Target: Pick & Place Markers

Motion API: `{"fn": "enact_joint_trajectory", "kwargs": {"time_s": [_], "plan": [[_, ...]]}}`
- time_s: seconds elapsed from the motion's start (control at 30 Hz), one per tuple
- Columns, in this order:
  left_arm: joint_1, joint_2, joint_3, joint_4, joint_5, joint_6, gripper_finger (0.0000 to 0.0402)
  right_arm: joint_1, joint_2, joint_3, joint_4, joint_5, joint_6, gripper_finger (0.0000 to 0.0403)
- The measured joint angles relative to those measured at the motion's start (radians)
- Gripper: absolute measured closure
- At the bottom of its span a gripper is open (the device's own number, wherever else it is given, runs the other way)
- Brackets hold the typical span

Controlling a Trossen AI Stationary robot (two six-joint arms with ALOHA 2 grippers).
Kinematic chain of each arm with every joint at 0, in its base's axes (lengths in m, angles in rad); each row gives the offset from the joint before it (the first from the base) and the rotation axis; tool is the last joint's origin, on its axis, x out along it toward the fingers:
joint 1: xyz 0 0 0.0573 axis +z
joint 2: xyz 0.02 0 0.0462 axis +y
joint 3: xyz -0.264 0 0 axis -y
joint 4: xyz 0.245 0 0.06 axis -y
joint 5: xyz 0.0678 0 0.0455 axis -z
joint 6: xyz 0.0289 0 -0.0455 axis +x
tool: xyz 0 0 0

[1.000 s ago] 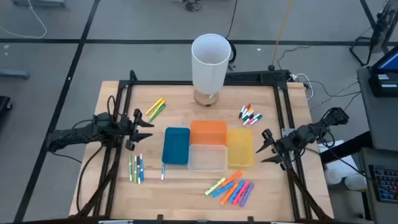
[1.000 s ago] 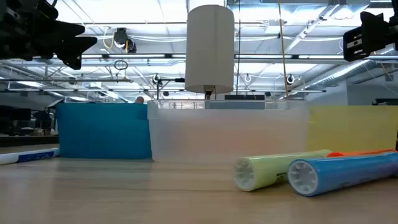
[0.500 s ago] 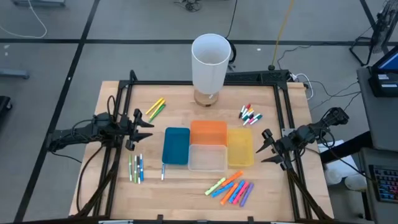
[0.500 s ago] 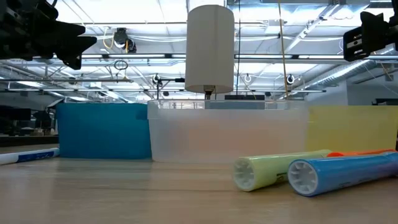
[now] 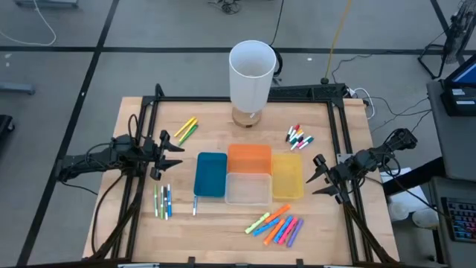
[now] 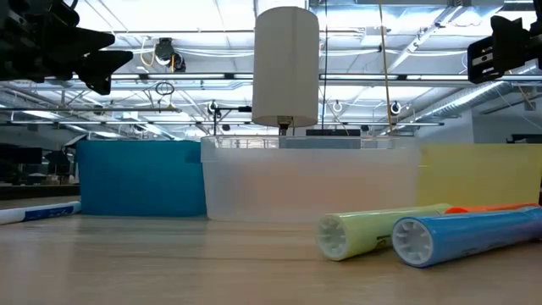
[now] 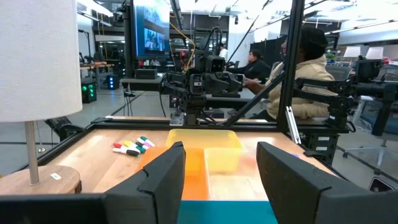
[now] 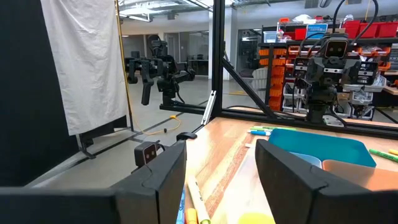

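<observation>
**Markers lie loose around four bins; both grippers wait empty**

Table (image 5: 216, 223) carries a white lamp (image 5: 251, 74) at its far edge and four bins (image 5: 249, 177) at centre. Left gripper (image 5: 175, 154) hovers at the left edge, fingers spread, holding nothing. Right gripper (image 5: 317, 176) waits at the right edge, likewise spread and empty. Markers (image 5: 277, 225) lie in clusters near all four corners, all outside the bins.

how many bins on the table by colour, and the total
blue bin: 1
orange bin: 1
yellow bin: 1
clear bin: 1
total: 4 bins, set side by side at the middle of the table
</observation>
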Motion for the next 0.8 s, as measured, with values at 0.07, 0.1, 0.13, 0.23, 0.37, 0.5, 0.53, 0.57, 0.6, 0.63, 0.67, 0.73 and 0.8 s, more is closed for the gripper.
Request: {"fn": "enact_joint_trajectory", "kwargs": {"time_s": [0.07, 0.1, 0.13, 0.23, 0.37, 0.5, 0.53, 0.57, 0.6, 0.63, 0.67, 0.73, 0.8], "plan": [[0.0, 0.0, 0.0, 0.0, 0.0, 0.0, 0.0201, 0.0, 0.0, 0.0, 0.0, 0.0, 0.0, 0.0222], [0.0, 0.0, 0.0, 0.0, 0.0, 0.0, 0.0203, 0.0, 0.0, 0.0, 0.0, 0.0, 0.0, 0.0222], [0.0, 0.0, 0.0, 0.0, 0.0, 0.0, 0.0205, 0.0, 0.0, 0.0, 0.0, 0.0, 0.0, 0.0222], [0.0, 0.0, 0.0, 0.0, 0.0, 0.0, 0.0212, 0.0, 0.0, 0.0, 0.0, 0.0, 0.0, 0.0222], [0.0, 0.0, 0.0, 0.0, 0.0, 0.0, 0.022, 0.0, 0.0, 0.0, 0.0, 0.0, 0.0, 0.0222], [0.0, 0.0, 0.0, 0.0, 0.0, 0.0, 0.0227, 0.0, 0.0, 0.0, 0.0, 0.0, 0.0, 0.0222], [0.0, 0.0, 0.0, 0.0, 0.0, 0.0, 0.0229, 0.0, 0.0, 0.0, 0.0, 0.0, 0.0, 0.0222], [0.0, 0.0, 0.0, 0.0, 0.0, 0.0, 0.0231, 0.0, 0.0, 0.0, 0.0, 0.0, 0.0, 0.0222], [0.0, 0.0, 0.0, 0.0, 0.0, 0.0, 0.0232, 0.0, 0.0, 0.0, 0.0, 0.0, 0.0, 0.0222], [0.0, 0.0, 0.0, 0.0, 0.0, 0.0, 0.0233, 0.0, 0.0, 0.0, 0.0, 0.0, 0.0, 0.0222], [0.0, 0.0, 0.0, 0.0, 0.0, 0.0, 0.0234, 0.0, 0.0, 0.0, 0.0, 0.0, 0.0, 0.0222], [0.0, 0.0, 0.0, 0.0, 0.0, 0.0, 0.0232, 0.0, 0.0, 0.0, 0.0, 0.0, 0.0, 0.0222], [0.0, 0.0, 0.0, 0.0, 0.0, 0.0, 0.0229, 0.0, 0.0, 0.0, 0.0, 0.0, 0.0, 0.0222]]}}
